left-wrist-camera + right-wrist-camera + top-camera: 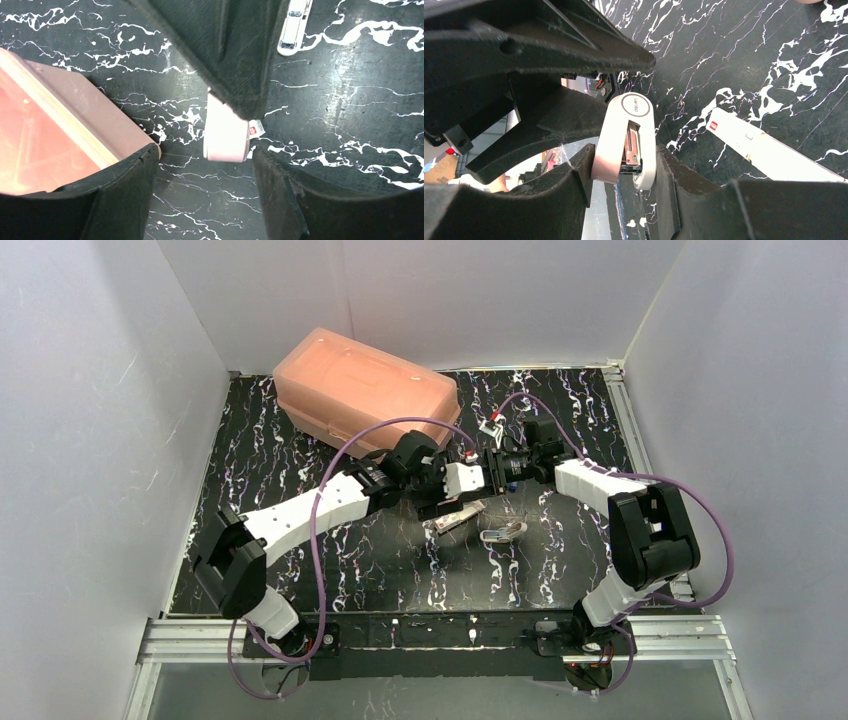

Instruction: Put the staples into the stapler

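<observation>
The white stapler (624, 140) hangs above the mat, and my right gripper (625, 161) is shut on its two sides; metal parts show in the slot between its halves. From above, the stapler (463, 480) sits between the two wrists. My left gripper (204, 166) is open. The stapler's rounded end (226, 137) pokes out between the left fingertips, under a right finger (235, 50). A long white piece with a red label (769, 150) lies on the mat. I cannot pick out the staples for certain.
A pink plastic case (365, 390) stands at the back left, close to my left gripper (435, 480). On the black marbled mat below the grippers lie a long white and metal piece (455, 515) and a small silvery item (503, 532). White walls enclose the table.
</observation>
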Robot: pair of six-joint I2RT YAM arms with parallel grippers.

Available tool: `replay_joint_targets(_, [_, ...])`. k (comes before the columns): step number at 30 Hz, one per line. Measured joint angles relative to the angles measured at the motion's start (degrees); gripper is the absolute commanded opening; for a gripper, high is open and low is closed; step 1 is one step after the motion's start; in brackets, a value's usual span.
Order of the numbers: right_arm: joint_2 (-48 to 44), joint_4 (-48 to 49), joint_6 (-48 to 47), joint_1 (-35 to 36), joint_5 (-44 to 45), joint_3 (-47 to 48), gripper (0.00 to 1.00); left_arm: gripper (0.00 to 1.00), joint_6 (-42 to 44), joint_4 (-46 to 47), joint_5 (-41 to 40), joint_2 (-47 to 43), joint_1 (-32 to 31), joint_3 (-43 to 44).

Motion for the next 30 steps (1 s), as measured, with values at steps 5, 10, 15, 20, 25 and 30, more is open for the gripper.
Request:
replay_joint_targets(5, [-2.4,6.32,4.96,-0.17,-0.68,-3.32,0.01,0.79,0.0,2.05,5.88,-2.86,3.28,-1.84])
replay_joint_targets(10, [-4.15,10.8,9.16,-0.31,-1.03,-4.96,0.01,0.8,0.85,4.7,12.22,-3.58,5.66,-3.17])
replay_joint_targets(15, [-6.08,14.45,12.09,-0.44,-2.23,-6.16,0.01,0.75,1.55,6.91,17.2,-3.41,5.66,-3.93])
replay_joint_targets(20, [-6.47,15.87,13.31,-0.46,-3.02,-6.86,0.01,0.62,1.27,9.2,20.09,-3.17,5.66,-4.2])
replay_joint_targets(25, [-6.47,16.79,13.77,-0.46,-3.54,-6.86,0.01,0.46,1.36,10.58,21.22,-3.15,5.66,-5.42])
replay_joint_targets(30, [-6.47,16.85,13.97,-0.46,-3.54,-6.86,0.01,0.28,2.19,10.43,21.84,-3.15,5.66,-6.97])
